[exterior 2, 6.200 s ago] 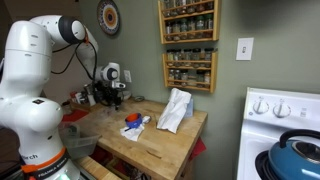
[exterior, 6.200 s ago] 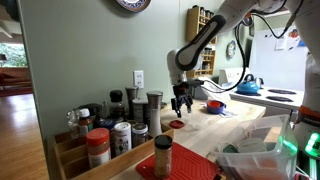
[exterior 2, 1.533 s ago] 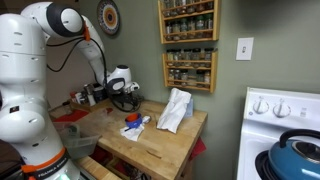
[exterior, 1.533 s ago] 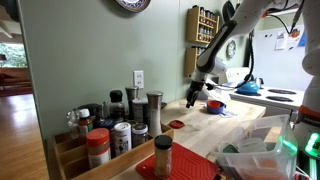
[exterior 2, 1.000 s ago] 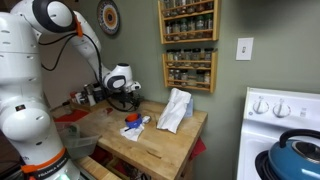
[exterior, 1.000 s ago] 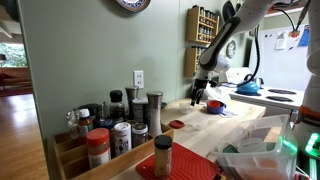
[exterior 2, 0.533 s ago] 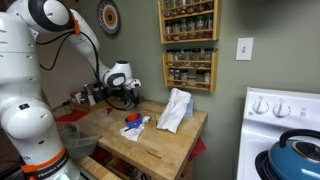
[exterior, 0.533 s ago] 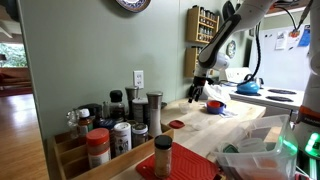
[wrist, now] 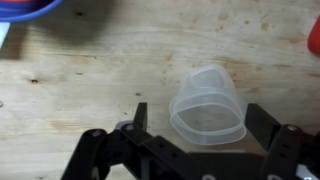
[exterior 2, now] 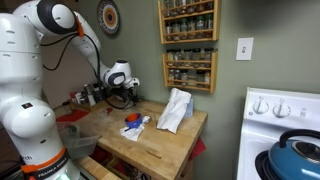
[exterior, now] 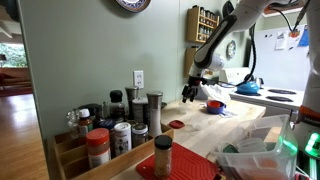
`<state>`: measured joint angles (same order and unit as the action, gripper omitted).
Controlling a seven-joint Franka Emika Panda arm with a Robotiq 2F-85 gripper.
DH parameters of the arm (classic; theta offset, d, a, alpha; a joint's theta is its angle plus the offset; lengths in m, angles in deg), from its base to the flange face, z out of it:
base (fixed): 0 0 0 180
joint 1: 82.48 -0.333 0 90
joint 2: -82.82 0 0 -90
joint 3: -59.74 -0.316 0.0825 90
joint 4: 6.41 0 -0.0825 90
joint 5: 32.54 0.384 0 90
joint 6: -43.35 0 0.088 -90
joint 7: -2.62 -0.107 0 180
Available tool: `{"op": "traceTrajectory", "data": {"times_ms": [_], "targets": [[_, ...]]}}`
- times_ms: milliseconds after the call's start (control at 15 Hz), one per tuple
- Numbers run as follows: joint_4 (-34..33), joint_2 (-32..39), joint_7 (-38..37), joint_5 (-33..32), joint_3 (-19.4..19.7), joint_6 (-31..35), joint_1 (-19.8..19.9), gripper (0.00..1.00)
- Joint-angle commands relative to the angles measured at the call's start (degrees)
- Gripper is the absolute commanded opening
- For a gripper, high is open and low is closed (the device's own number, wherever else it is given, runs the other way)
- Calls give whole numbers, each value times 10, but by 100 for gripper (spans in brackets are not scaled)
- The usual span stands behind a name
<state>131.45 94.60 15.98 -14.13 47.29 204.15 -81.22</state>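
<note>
Clear plastic cup [wrist: 208, 105], standing upright on wooden worktop [wrist: 90, 60], near wall-side edge. Framed by gripper [wrist: 200, 118], jaws released and spread wide, one either side. Blue bowl [wrist: 25, 8] well apart, same worktop.

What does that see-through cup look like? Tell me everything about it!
The cup is small, made of clear plastic, and looks empty. It seems to stand upright on the wooden table, with its wide mouth toward the wrist camera and its narrow bottom pointing away. The gripper hangs open over it, a finger on each side, neither seeming to touch it.
</note>
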Motion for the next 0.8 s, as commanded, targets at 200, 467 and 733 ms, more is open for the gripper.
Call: {"op": "traceTrajectory", "data": {"times_ms": [200, 467, 733], "targets": [[-29, 38, -122, -87, 55, 9, -44, 100], [-24, 34, -184, -134, 88, 4, -58, 100], [-11, 16, -240, -164, 119, 13, -67, 100]]}}
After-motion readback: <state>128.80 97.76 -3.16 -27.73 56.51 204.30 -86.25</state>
